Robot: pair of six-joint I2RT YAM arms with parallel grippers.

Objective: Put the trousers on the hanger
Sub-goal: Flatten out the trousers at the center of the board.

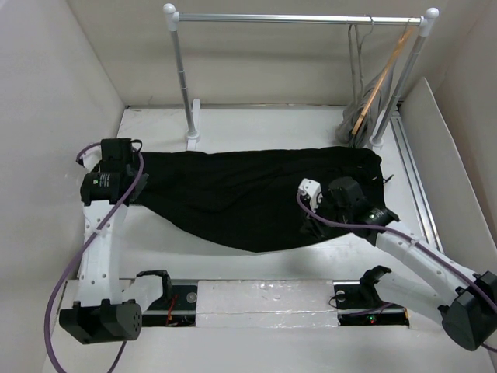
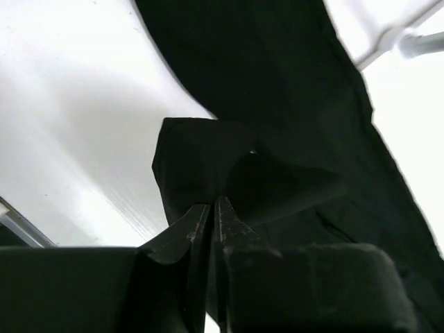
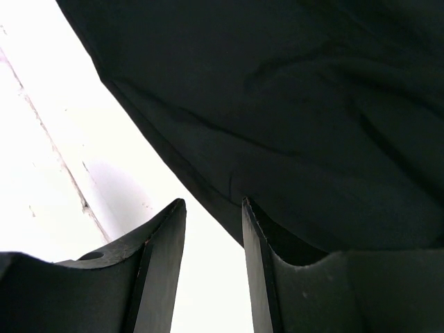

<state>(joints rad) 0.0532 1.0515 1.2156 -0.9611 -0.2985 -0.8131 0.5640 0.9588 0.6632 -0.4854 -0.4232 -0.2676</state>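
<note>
The black trousers (image 1: 256, 194) lie spread flat across the middle of the table, running left to right. My left gripper (image 1: 133, 189) is at their left end. In the left wrist view it (image 2: 214, 202) is shut on a raised fold of the trousers (image 2: 201, 156). My right gripper (image 1: 311, 224) is at the near edge of the trousers, right of centre. In the right wrist view it (image 3: 214, 205) is open with bare table between the fingers, and the trousers' hem (image 3: 277, 125) lies just beyond the tips. The grey hanger (image 1: 358, 78) hangs on the rail at the back right.
A metal clothes rail (image 1: 295, 18) spans the back on two posts, the left post (image 1: 183, 85) standing just behind the trousers. A light brown wooden hanger (image 1: 382, 81) hangs beside the grey one. White walls enclose the table; a metal track (image 1: 411, 171) runs along its right side.
</note>
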